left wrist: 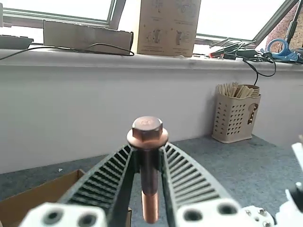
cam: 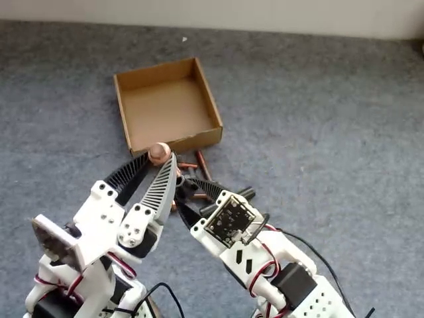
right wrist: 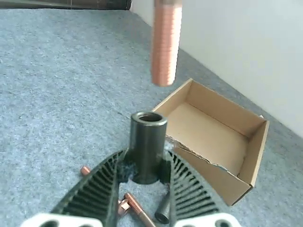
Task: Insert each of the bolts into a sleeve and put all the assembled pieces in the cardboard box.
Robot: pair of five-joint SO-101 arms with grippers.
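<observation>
From where I stand, the left arm (cam: 106, 222) holds a bolt (left wrist: 147, 137) upright, its jaws clenched on the shank just under the head. The bolt is copper-coloured, with a hexagonal flanged head on top and a threaded shank pointing down. The right arm (cam: 232, 228) has its jaws grasping a sleeve (right wrist: 148, 146), a short dark tube standing upright with its open bore facing up. The bolt's threaded tip hangs above the sleeve's mouth, apart from it and a little to one side. Just beyond the two arms sits the cardboard box (cam: 209, 96), open-topped and brown, with a ragged edge on its near wall. On the grey table (cam: 318, 119), between the box and the arms, lie several loose bolts (cam: 202, 165) and a spare sleeve (cam: 242, 194).
</observation>
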